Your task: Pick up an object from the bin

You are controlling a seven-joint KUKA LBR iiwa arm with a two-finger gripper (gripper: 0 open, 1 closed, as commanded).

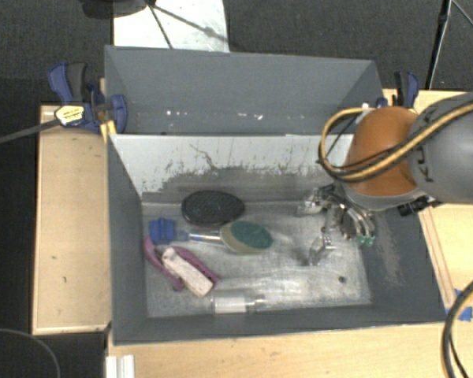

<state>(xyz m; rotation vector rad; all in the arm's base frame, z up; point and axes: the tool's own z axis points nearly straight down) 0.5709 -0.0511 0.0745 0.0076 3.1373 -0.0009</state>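
Four small things lay on the left and middle of the bin (126, 235) floor, well apart from the fingers (322, 250), which hung low over bare floor in the right part. Whether they stood apart or together could not be told. Nearest to them lay a brush (247, 237) with an oval green-and-tan head and a blue-ended handle pointing left. It looked light and stiff, and the slim neck between head and handle seemed the surest place to take hold, across its width. A flat black oval disc (213, 207) lay just behind the head, near enough to be nudged. A pink and purple piece (185, 268) lay in front of the handle, near the left wall. A clear tube (238, 300) lay along the front wall, probably slippery and apt to roll. Nothing stood between the fingers and the brush.
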